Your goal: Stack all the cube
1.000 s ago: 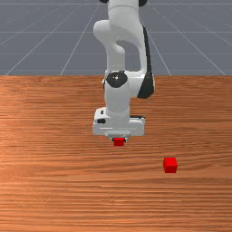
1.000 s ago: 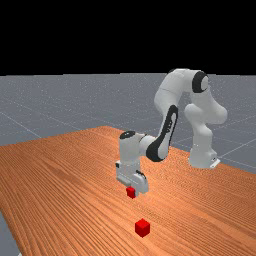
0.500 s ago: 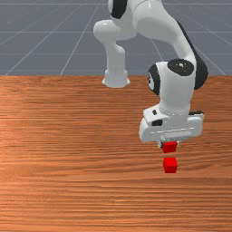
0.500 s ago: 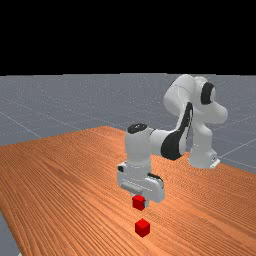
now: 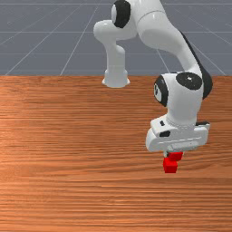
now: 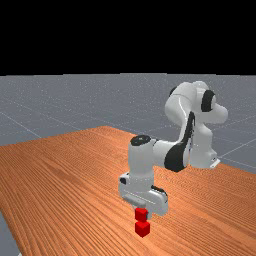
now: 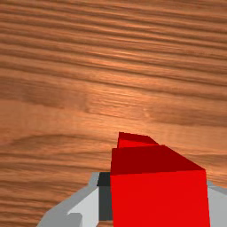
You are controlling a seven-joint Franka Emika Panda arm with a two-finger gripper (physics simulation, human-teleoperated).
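The tool grips the upper red cube by opposite sides, presumably to free its flat underside for the lower red cube on the streaky-grained wooden worktop. In the front view it sits toward one o'clock from the lower one, both plain-faced and sharp-edged.

Bright light, apparently from above; soft glare on the table.
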